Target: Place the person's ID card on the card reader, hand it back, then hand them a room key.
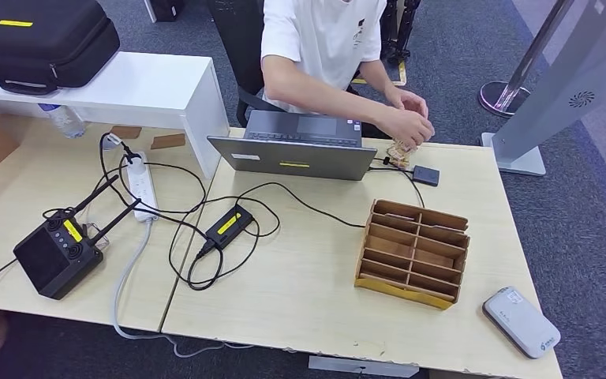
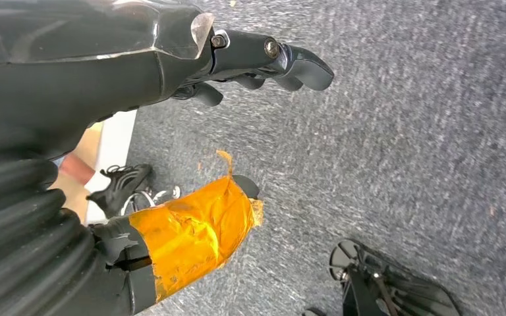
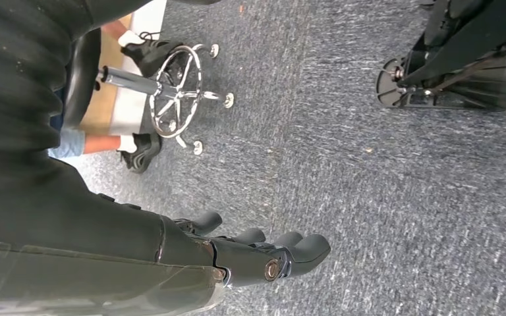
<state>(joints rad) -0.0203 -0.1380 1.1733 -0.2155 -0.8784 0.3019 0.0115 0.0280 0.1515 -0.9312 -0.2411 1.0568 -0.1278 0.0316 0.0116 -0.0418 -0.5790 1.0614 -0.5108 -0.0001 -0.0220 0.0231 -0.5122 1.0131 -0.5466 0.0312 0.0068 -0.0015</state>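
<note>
Hanging over grey carpet (image 2: 402,131), left hand (image 2: 250,66) empty, dark fingers (image 2: 303,66) loosely extended and apart, thumb (image 2: 191,230) wrapped in orange tape and spread away from them. Same for right hand (image 3: 250,253): nothing held, fingers (image 3: 303,250) slightly curled but apart, above the carpet near a chair base (image 3: 178,89) and a person's shoes.

Seen from the head view: pale wooden table (image 1: 300,300) with a white card reader (image 1: 521,320) at its 4 o'clock corner. Wooden slotted key holder (image 1: 413,251) just toward 10 o'clock from the reader, well apart from it; contents of its slots too small to tell. Person in a white shirt (image 1: 323,39) seated at 12 o'clock behind a grey laptop (image 1: 296,146), both hands (image 1: 406,118) together over a small object at the table's far edge; cannot tell whether that is the ID card. Small dark box (image 1: 425,175) just beside those hands. Black power adapter (image 1: 229,223) and cables near the centre, white power strip (image 1: 142,185) at 10 o'clock, black controller with antennas (image 1: 55,253) at 9 o'clock.
</note>
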